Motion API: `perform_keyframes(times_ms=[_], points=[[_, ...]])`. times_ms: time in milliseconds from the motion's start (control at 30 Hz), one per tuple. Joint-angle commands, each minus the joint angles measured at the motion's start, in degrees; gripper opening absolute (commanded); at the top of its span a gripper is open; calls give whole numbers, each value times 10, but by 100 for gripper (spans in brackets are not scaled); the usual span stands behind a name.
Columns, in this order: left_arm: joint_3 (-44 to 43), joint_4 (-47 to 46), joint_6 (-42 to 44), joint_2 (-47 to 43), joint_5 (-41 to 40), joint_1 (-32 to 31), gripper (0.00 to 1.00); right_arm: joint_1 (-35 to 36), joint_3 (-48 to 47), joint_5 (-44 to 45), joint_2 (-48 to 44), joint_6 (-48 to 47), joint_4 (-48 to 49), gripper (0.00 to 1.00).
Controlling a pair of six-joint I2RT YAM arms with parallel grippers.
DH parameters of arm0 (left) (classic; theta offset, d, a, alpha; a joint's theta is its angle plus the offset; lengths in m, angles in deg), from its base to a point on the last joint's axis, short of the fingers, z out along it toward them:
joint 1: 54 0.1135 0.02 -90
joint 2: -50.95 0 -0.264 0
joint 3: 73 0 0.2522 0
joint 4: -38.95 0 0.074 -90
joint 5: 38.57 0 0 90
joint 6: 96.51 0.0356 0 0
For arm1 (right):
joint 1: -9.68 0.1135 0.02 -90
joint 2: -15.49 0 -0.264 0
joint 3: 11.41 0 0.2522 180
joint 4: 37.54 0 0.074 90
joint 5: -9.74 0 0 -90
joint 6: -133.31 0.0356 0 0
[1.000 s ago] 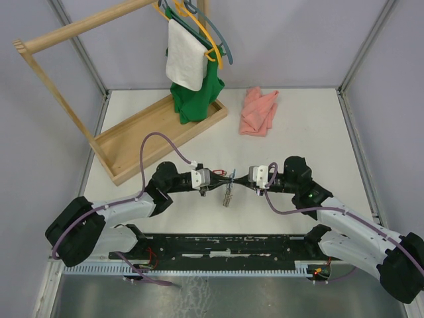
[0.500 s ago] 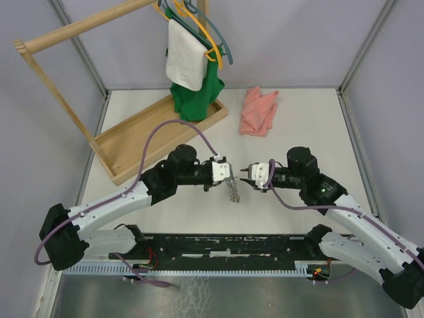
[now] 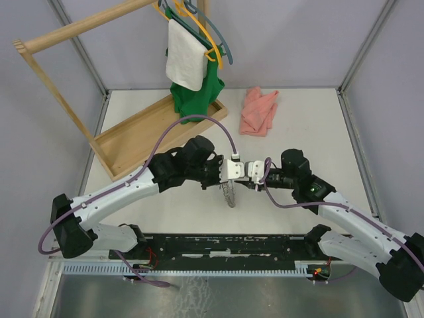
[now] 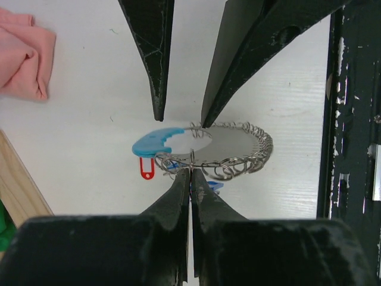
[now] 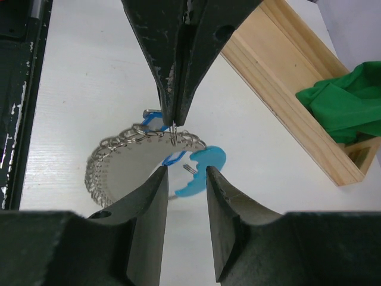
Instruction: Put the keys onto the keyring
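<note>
Left gripper (image 4: 190, 174) is pinching shut on the wire rim of the keyring (image 4: 238, 149), which is hanging from it over the white table (image 3: 311, 132). The right gripper (image 5: 186, 171) is facing it with jaws parted, gripping nothing, its tips just beside the ring's blue section (image 5: 205, 162). The keys (image 4: 169, 165) are bunching at the keyring's rim, a red tag (image 4: 146, 168) and a blue tag (image 4: 214, 186) showing; whether they are threaded on cannot be told. Beyond the keyring a pink cloth (image 3: 258, 111) is lying on the table, and far left of the keyring a wooden rack (image 3: 132, 142) is carrying a green garment (image 3: 195, 99).
</note>
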Motion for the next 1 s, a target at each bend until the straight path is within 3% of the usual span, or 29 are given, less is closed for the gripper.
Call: perform_keyframes(times_ms=[0, 233, 700, 967], points=[[-42, 32, 25, 11, -16, -8, 3, -1, 41, -29, 14, 79, 150, 40], [-50, 41, 32, 17, -11, -8, 3, -1, 89, -38, 36, 140, 280, 38], [-47, 25, 32, 15, -3, -9, 3, -1, 92, -77, 61, 159, 311, 35], [-38, 13, 29, 6, 3, -9, 3, -1, 87, -87, 79, 163, 318, 27]])
